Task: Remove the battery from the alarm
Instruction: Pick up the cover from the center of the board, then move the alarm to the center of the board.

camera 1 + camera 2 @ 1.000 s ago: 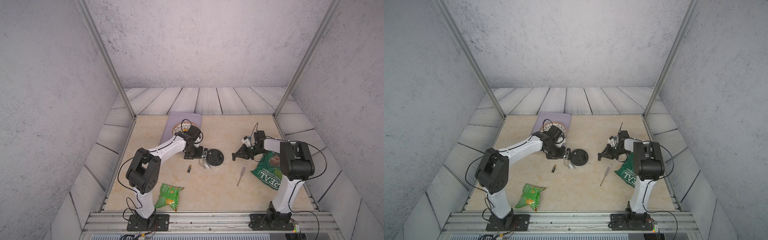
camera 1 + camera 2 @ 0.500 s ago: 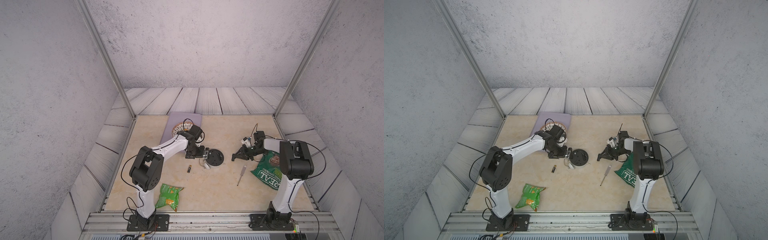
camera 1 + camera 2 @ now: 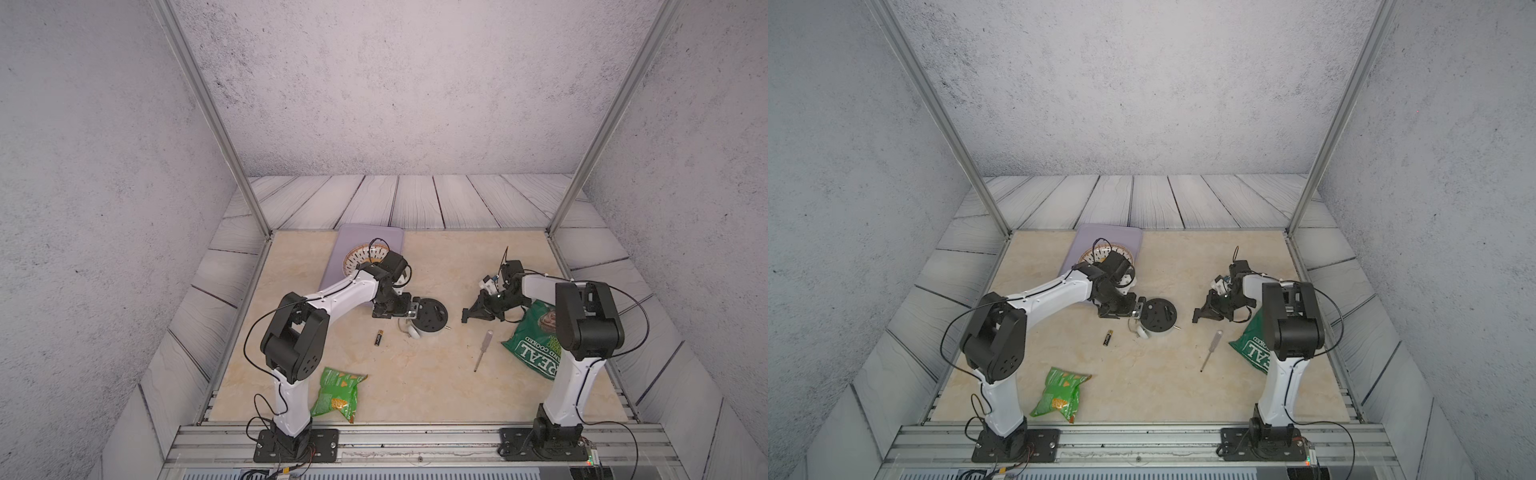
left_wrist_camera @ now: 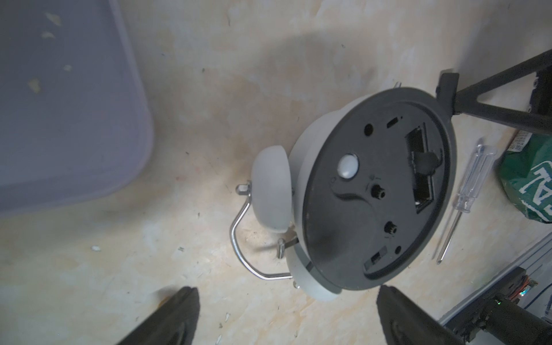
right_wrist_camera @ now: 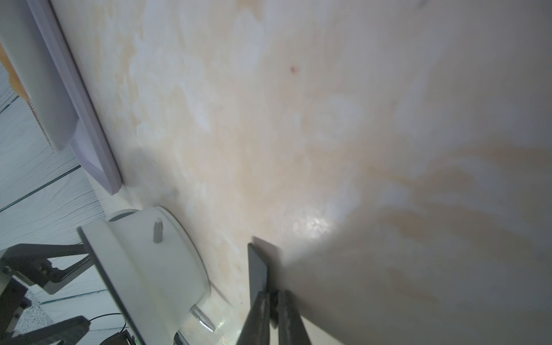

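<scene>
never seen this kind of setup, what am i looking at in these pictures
Two white robot arms stand at a beige table. Two pictures look down from two overhead cameras; two come from wrist cameras. The left end effector is open near the round white twin-bell alarm clock, lying black back up. The right end effector seems to pinch a thin black flat piece. Loose: a small black gold-ended battery, a clear-handled screwdriver, a bright green snack bag, a dark green bag, a lilac tray holding a patterned bowl.
</scene>
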Robot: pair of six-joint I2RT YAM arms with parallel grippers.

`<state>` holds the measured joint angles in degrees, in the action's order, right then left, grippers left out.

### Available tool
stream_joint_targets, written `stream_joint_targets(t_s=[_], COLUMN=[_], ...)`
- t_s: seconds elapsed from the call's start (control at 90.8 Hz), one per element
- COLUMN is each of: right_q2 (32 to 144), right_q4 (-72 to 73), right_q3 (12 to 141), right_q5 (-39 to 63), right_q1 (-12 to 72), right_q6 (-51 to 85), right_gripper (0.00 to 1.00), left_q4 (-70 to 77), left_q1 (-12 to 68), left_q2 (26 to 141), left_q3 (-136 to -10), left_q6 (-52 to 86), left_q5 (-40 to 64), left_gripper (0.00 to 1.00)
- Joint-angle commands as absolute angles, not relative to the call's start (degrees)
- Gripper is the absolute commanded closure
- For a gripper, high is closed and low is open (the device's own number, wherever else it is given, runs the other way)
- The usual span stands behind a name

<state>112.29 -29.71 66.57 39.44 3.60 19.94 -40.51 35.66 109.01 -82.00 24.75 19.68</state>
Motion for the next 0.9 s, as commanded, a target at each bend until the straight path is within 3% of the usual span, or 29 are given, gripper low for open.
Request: stream_joint_targets(t_s=[0.0, 0.143, 0.892], right_q2=[112.98, 111.72, 88.28], right_q4=[-29.41, -27.48, -38.53], right_q3=[65.97, 64.65, 64.1], right_q5=[37.68, 38.51, 40.38], right_q1=[3.86, 3.87, 4.53], right_q6=[21.27, 21.48, 17.11], right_gripper=[0.91, 1.0, 1.0], left_q4=[-41.13, -40.89, -47.54], left_q1=[35.94, 36.1, 43.7], left_q2=[107.63, 107.6, 115.58], left_q3=[-81.41, -81.43, -89.82], left_q6=[25.05, 25.3, 21.05], left_q5=[18.76, 18.77, 3.11], left_gripper=[0.01, 0.01, 0.01])
